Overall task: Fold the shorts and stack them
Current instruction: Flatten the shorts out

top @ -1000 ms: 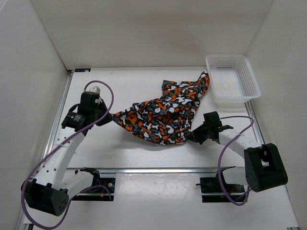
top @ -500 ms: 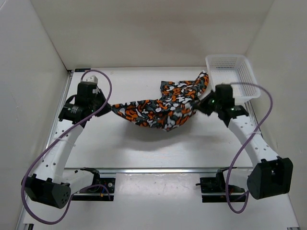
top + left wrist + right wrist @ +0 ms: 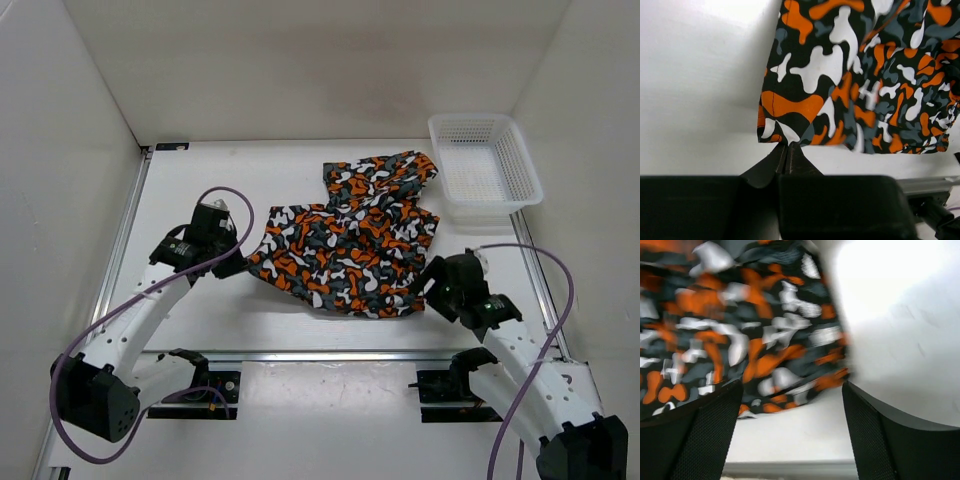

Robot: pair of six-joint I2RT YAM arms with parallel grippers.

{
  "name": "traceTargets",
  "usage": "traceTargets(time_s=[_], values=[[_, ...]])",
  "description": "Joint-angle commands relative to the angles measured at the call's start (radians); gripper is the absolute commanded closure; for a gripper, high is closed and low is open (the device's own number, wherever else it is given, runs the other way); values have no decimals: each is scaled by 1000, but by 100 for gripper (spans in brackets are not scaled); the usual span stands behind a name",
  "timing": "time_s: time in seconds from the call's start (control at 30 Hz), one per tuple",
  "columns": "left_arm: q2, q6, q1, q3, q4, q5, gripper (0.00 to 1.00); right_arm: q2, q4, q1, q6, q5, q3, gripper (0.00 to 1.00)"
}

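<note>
Left tool (image 3: 786,151) is clamped on just a hem corner of the shorts (image 3: 350,245), right tool (image 3: 790,395) gapes empty at lower right, so a one-sided pull probably skews the cloth or slips off.

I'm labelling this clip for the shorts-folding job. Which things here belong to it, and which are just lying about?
Belong to the job:
shorts, spread on the table
left gripper, pinching their corner
right gripper, open at their near right edge

Lying about:
white mesh basket, at the far right
</note>
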Motion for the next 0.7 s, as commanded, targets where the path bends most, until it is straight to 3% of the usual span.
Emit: traceTargets(time_s=[0.0,0.2,0.33,0.43,0.67], values=[[-23,-44,-30,0,34,-18,90,-74,-98,3,190,11,-28,15],[-23,-44,-40,31,34,-18,90,-40,-135,3,297,-17,-40,18],[-23,-44,-40,31,34,-18,90,33,-152,3,370,-140,-58,19],[-23,-44,-40,31,34,-18,90,43,-70,3,420,-204,-112,24],[-23,-44,-49,31,34,-18,90,115,-21,-18,423,-182,-100,33]])
